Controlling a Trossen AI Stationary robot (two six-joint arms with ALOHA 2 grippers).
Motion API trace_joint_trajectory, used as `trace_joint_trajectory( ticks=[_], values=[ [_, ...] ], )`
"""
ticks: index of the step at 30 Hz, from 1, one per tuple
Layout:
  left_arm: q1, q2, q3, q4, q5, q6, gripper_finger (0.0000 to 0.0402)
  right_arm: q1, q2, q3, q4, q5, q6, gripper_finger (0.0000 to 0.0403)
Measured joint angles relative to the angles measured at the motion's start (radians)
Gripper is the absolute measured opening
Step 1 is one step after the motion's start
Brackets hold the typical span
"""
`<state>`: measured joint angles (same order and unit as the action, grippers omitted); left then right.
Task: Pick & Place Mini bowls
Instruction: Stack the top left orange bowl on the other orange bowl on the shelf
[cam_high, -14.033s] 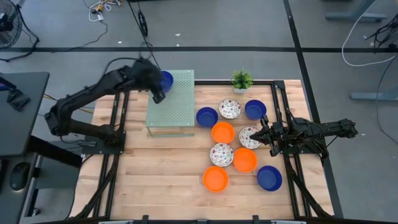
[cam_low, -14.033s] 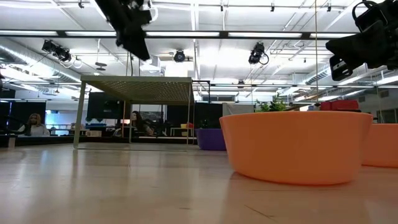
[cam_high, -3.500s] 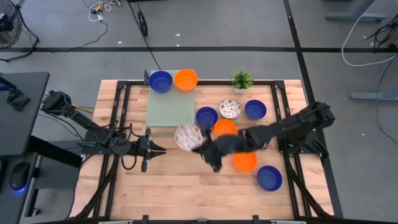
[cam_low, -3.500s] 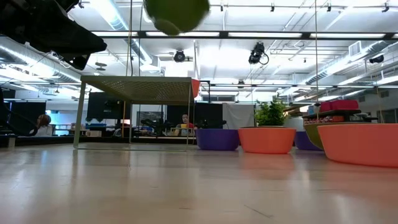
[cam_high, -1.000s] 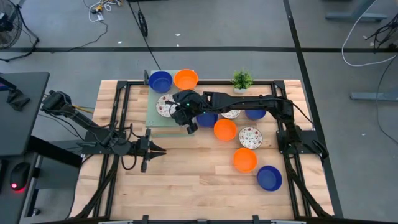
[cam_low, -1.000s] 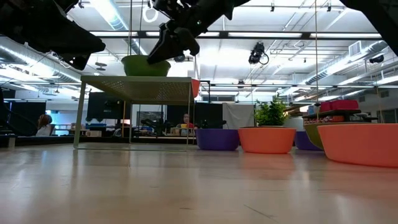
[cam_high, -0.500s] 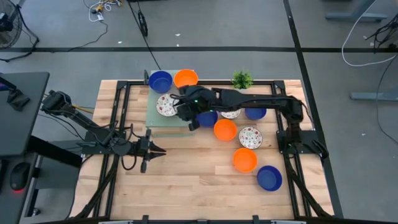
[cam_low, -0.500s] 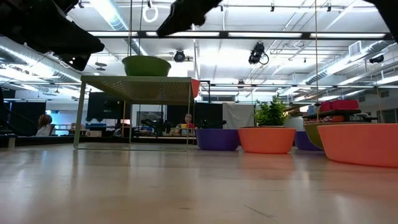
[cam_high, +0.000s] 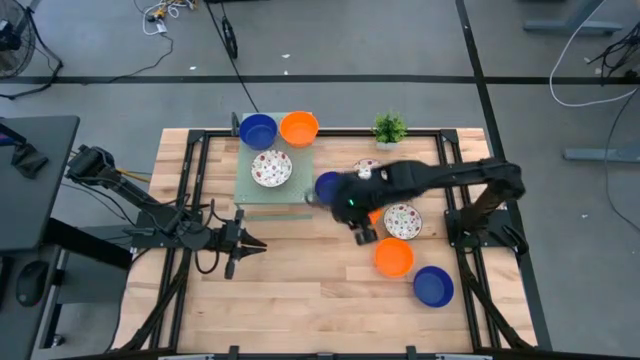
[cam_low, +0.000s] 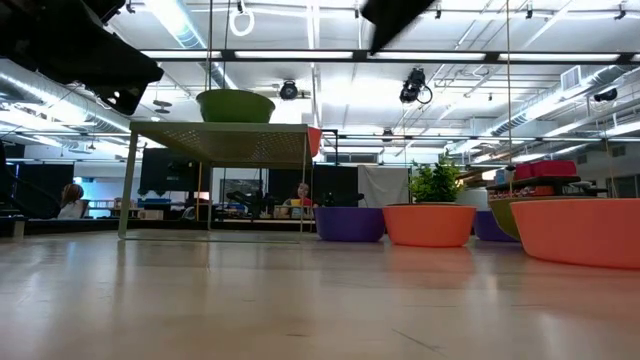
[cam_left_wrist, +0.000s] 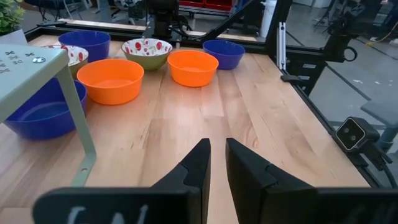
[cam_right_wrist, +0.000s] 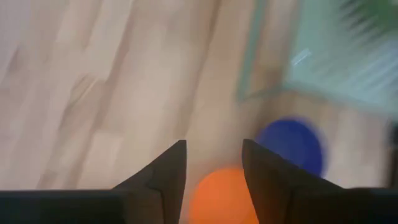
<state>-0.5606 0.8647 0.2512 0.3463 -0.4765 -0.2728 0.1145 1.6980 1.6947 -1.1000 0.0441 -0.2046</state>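
Note:
Three mini bowls stand on the green perforated stand (cam_high: 293, 168): a blue one (cam_high: 258, 130), an orange one (cam_high: 299, 127) and a white floral one (cam_high: 271, 167), which also shows on the stand top in the low view (cam_low: 235, 105). More bowls rest on the table: blue (cam_high: 328, 186), floral (cam_high: 403, 222), orange (cam_high: 394, 257), blue (cam_high: 433, 286). My right gripper (cam_right_wrist: 214, 168) is open and empty, pointing down over an orange bowl (cam_right_wrist: 222, 198), to the right of the stand (cam_high: 361, 230). My left gripper (cam_left_wrist: 217, 163) is slightly open and level near the table's left side (cam_high: 243, 243).
A small green potted plant (cam_high: 389, 128) stands at the far edge. Black frame rails (cam_high: 452, 180) run along the table's sides. Bare wood lies in the near left half of the table (cam_high: 270, 290). My right arm covers part of the bowl cluster.
My right gripper has let go of the floral bowl on the stand, risen and swung toward the table's right and near side, rolling as it went; it is now over the bowls on the table. The floral bowl stays upright on the stand.

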Motion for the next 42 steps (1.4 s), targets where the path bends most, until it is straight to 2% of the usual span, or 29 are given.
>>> trace_joint_trajectory(
  ticks=[4, 11, 14, 16, 22, 25, 28, 33, 42],
  values=[
    [0.0, 0.0, 0.0, 0.0, 0.0, -0.004, 0.0053, 0.071, -0.118, -0.225, 0.014, -0.001, 0.156, 0.0142],
    [0.0, 0.0, 0.0, 0.0, -0.002, -0.004, 0.0053, 0.189, -0.337, -0.596, 0.056, 0.001, 0.571, 0.012],
    [0.0, 0.0, 0.0, 0.0, -0.024, -0.003, 0.0053, 0.226, -0.415, -0.755, 0.147, 0.034, 0.712, 0.0114],
    [0.0, 0.0, 0.0, 0.0, -0.032, -0.003, 0.0053, 0.234, -0.455, -0.859, 0.259, 0.063, 0.747, 0.0111],
    [0.0, 0.0, 0.0, 0.0, -0.064, 0.001, 0.0053, 0.211, -0.483, -1.101, 0.761, 0.088, 0.639, 0.0109],
    [0.0, 0.0, 0.0, 0.001, -0.07, 0.016, 0.0053, 0.19, -0.476, -1.171, 1.031, 0.094, 0.503, 0.011],
    [0.0, 0.0, 0.0, 0.0, -0.07, 0.017, 0.0053, 0.165, -0.473, -1.205, 1.21, 0.136, 0.393, 0.0111],
    [0.0, 0.0, 0.0, 0.0, -0.07, 0.017, 0.0053, 0.106, -0.455, -1.215, 1.285, 0.202, 0.327, 0.0112],
    [0.0, 0.0, 0.0, 0.0, -0.07, 0.015, 0.0053, 0.049, -0.328, -1.216, 1.282, 0.201, 0.276, 0.0112]
  ],
)
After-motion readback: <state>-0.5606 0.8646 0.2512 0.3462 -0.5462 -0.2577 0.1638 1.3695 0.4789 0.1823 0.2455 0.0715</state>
